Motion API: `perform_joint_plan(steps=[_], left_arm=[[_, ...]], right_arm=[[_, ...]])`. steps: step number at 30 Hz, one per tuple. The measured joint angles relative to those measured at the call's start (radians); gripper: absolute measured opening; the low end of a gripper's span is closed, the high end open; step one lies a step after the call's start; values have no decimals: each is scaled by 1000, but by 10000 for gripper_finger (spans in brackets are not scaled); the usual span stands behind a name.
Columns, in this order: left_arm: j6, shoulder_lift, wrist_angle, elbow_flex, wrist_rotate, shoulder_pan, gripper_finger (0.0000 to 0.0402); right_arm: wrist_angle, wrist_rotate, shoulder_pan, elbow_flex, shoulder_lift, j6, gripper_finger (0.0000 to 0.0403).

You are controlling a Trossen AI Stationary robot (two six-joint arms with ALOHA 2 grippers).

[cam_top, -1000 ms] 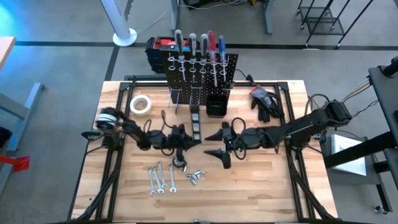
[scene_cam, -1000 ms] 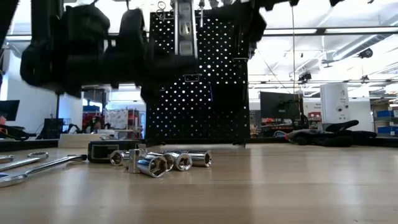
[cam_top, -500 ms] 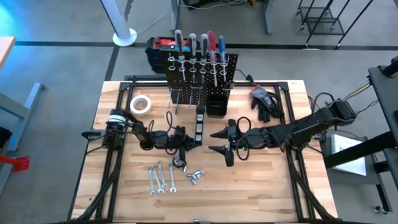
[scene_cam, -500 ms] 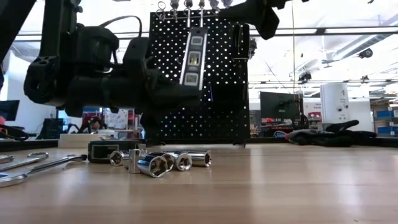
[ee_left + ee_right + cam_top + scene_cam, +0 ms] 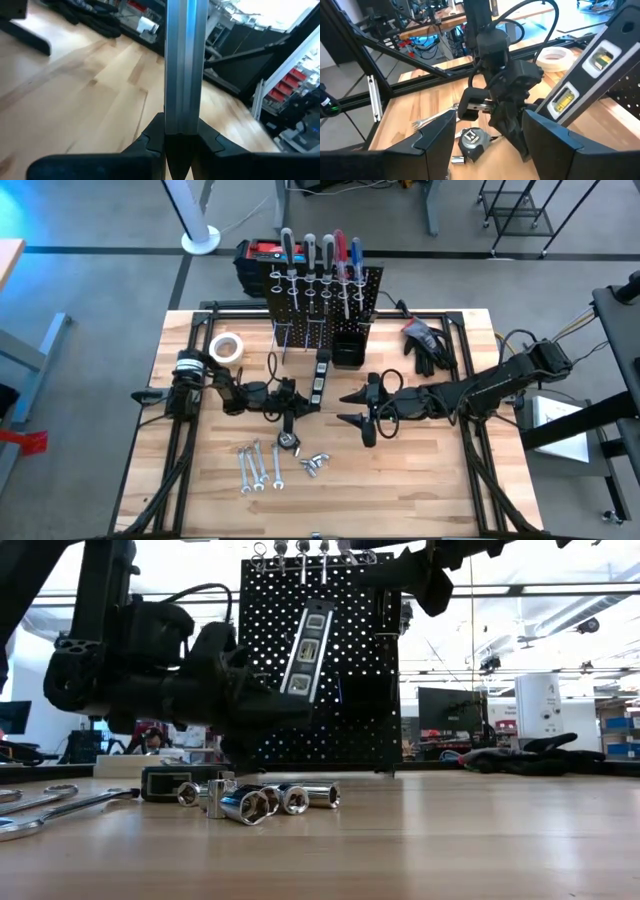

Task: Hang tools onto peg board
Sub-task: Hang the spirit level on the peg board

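Left end effector [image 5: 300,402] clamps the black-and-silver spirit level [image 5: 320,375], tilted above the wooden surface [image 5: 420,480] before the black perforated peg board [image 5: 325,290]; right end effector [image 5: 358,410] hangs nearby, fingers spread wide.

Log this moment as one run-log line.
left gripper: shut on level, raised before peg board | right gripper: open, empty, mid-table

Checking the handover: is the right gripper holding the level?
No, its fingers stand open and empty; the left gripper clamps the level.
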State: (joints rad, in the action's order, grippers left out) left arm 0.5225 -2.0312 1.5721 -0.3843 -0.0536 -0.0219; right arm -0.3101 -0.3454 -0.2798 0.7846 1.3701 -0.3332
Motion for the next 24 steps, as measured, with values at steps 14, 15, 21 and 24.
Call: perform_joint_plan(steps=[14,15,21,24], left_arm=[[-39,0,-1,32,2,-32,34],[-36,0,-1,33,1,-38,34],[34,-1,-2,56,-9,-68,34],[53,-2,0,57,-8,-73,34]], right_arm=[[-1,-23,0,-4,0,1,215],[-1,-23,0,-4,0,1,216],[-1,-23,0,-4,0,0,216],[-2,-23,0,-4,0,0,212]])
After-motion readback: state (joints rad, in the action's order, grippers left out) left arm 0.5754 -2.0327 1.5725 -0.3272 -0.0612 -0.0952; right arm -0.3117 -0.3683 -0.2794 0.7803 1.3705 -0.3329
